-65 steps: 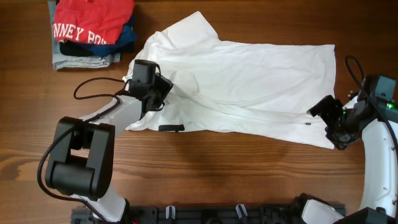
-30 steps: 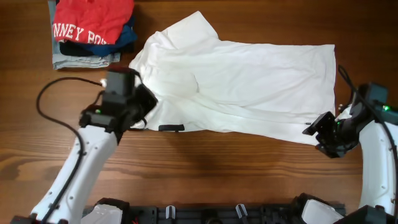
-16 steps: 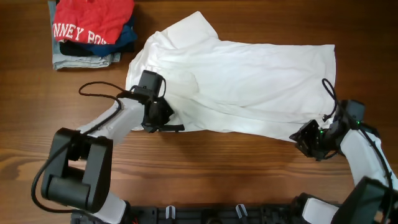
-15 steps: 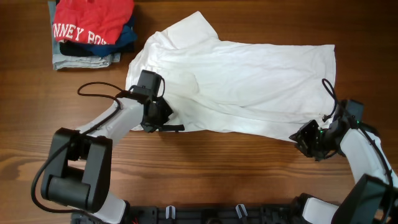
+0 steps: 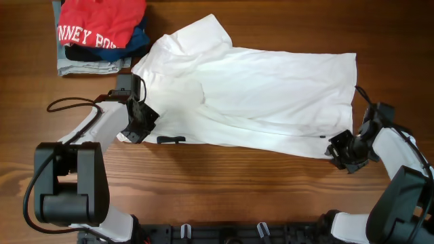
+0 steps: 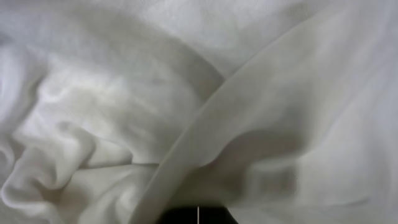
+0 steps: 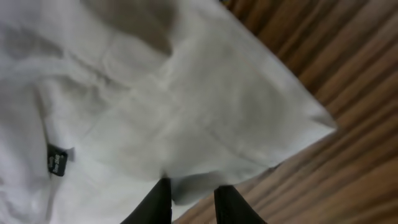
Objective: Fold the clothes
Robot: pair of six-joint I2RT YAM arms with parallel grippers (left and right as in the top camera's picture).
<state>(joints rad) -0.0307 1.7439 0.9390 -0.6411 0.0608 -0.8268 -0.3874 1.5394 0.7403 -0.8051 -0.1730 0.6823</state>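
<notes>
The clothes (image 5: 271,88), a white T-shirt, lie spread across the wooden table with the collar end at the left. My left gripper (image 5: 134,125) sits at the shirt's lower left corner. In the left wrist view white folds (image 6: 186,93) fill the picture, and the left gripper (image 6: 198,214) is shut on the fabric. My right gripper (image 5: 342,150) is at the lower right corner. In the right wrist view the right gripper (image 7: 193,202) stands narrowly open, with the shirt's hem (image 7: 155,93) lying between its fingers. A small dark tag (image 7: 57,160) shows at the left.
A pile of folded garments, red with white lettering on top (image 5: 102,24) and navy and pale blue below (image 5: 91,66), sits at the back left, close to the shirt's collar. A black cable (image 5: 68,103) loops left of the left arm. Bare wood (image 5: 237,183) runs along the front.
The left gripper has moved left and the whole shirt has slid a little left with it. The right gripper's jaws have narrowed around the lower right hem.
</notes>
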